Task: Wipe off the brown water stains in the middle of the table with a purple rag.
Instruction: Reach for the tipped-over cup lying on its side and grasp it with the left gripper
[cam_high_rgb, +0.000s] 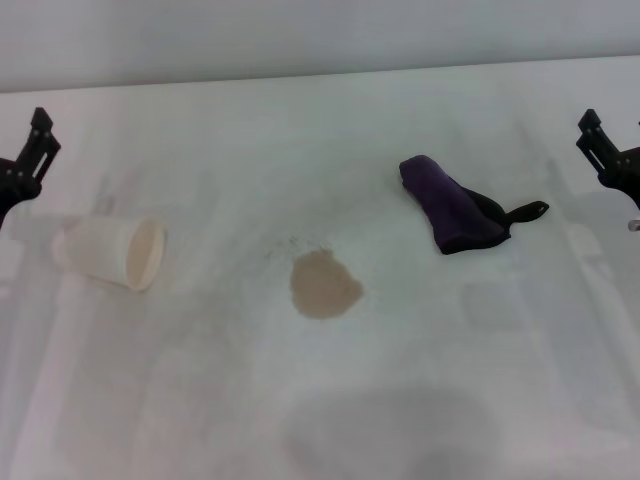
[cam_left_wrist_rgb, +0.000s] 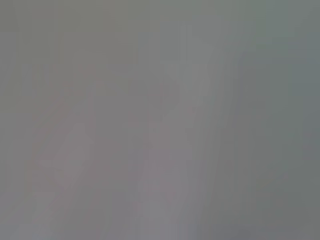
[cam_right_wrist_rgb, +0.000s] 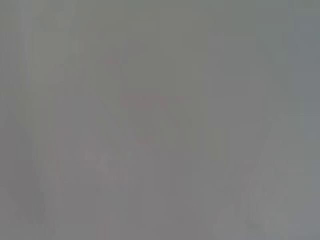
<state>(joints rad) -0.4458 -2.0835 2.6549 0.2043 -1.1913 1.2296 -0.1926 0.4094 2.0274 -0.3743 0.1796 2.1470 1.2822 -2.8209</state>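
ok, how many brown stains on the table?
1. The brown water stain sits mid-table, between the tipped paper cup and the purple rag. Wrist views show nothing.

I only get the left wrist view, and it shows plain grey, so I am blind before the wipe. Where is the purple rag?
Observer: The purple rag lies bunched on the table, on the robot's right side.
Operator: And the stain?
Observer: The brown water stain sits mid-table, apart from the rag and nearer the robot.
Operator: The grippers?
Observer: The left gripper is at the far left, by a tipped white paper cup. The right gripper is at the far right, beyond the rag.
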